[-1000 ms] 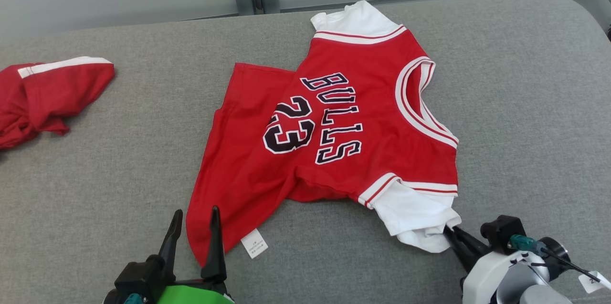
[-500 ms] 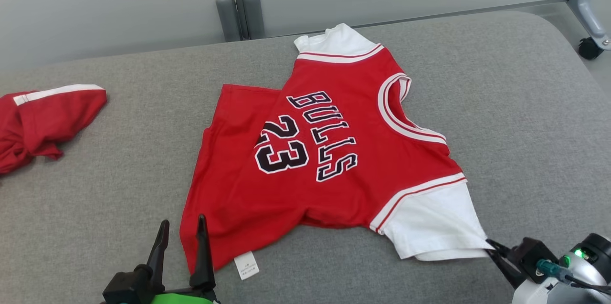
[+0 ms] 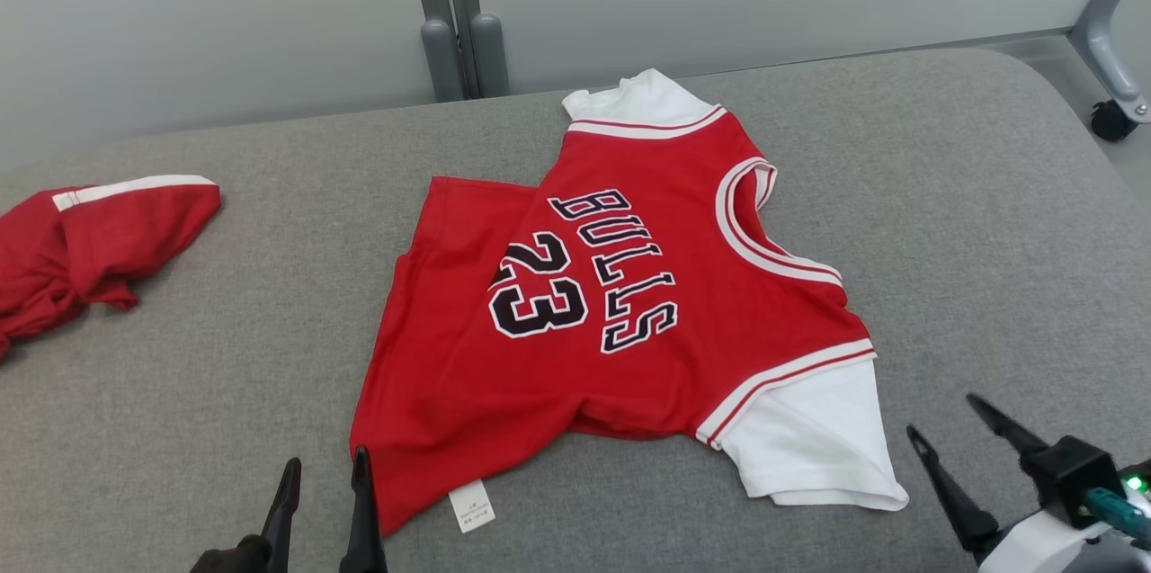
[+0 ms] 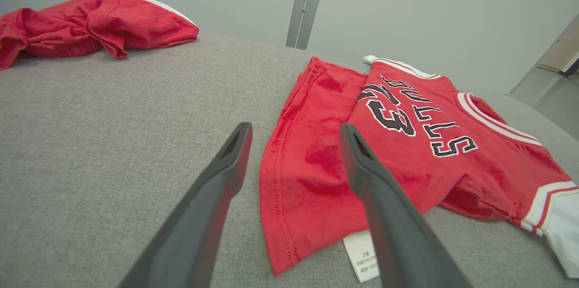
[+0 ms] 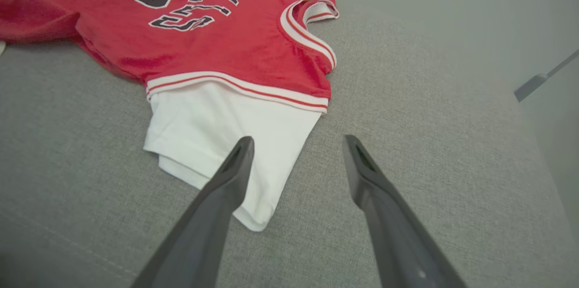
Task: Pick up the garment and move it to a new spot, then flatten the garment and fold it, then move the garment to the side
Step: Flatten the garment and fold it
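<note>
The garment [image 3: 620, 303] is a red "BULLS 23" jersey with white sleeves, lying spread on the grey padded surface [image 3: 989, 240], collar toward the right. My left gripper [image 3: 326, 461] stands open at the hem's near left corner, beside the white care label [image 3: 472, 505]; the left wrist view shows the gripper [image 4: 296, 127] straddling the hem edge of the garment [image 4: 407, 143] without holding it. My right gripper [image 3: 942, 416] is open just right of the near white sleeve [image 3: 809, 438], apart from it. In the right wrist view that gripper [image 5: 298, 139] hovers over the sleeve's [image 5: 226, 134] corner.
A second red garment with a white stripe [image 3: 90, 240] lies bunched at the far left, also in the left wrist view [image 4: 90, 21]. Grey posts [image 3: 459, 42] stand behind the surface's back edge. A caster wheel [image 3: 1113, 119] is on the floor at the far right.
My right gripper drew the near white sleeve out flat, then opened and let it go, backing off slightly. The left gripper stayed open. The camera has shifted.
</note>
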Robot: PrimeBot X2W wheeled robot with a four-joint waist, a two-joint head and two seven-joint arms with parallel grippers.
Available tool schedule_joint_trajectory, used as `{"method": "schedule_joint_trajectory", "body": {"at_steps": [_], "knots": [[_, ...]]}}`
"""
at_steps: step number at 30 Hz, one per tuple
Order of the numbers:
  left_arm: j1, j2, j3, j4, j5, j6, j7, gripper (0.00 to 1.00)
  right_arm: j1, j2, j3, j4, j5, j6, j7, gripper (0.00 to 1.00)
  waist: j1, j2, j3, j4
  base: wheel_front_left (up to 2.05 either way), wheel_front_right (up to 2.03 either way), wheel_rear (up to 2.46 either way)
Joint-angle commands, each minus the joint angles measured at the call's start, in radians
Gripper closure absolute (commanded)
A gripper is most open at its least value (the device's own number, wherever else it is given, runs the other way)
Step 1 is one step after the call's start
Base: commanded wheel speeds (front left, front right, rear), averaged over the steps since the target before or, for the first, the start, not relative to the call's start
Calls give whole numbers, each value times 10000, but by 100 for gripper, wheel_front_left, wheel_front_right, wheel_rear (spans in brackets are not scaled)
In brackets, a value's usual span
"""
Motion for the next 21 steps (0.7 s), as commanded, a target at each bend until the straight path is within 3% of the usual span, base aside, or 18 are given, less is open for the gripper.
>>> {"method": "schedule_joint_trajectory", "body": {"at_steps": [1, 6, 11, 21], "knots": [[158, 35, 96, 40, 153, -74, 3, 0, 169, 262, -443, -318, -170, -10, -430, 0, 0, 0, -157, 4, 0, 0, 0], [290, 37, 241, 151, 336, -258, 3, 0, 276, 1333, -2007, -687, -719, -10, -1569, 0, 0, 0, -353, 40, 0, 0, 0], [39, 35, 513, 458, 703, -554, 3, 0, 62, 2358, -2854, -345, -1135, -10, -1970, 0, 0, 0, -471, 177, 0, 0, 0], [-254, 35, 924, 399, 1383, -785, 3, 0, 166, 3467, -3445, 156, -1385, -10, -1985, 0, 0, 0, -543, 622, 0, 0, 0]]}}
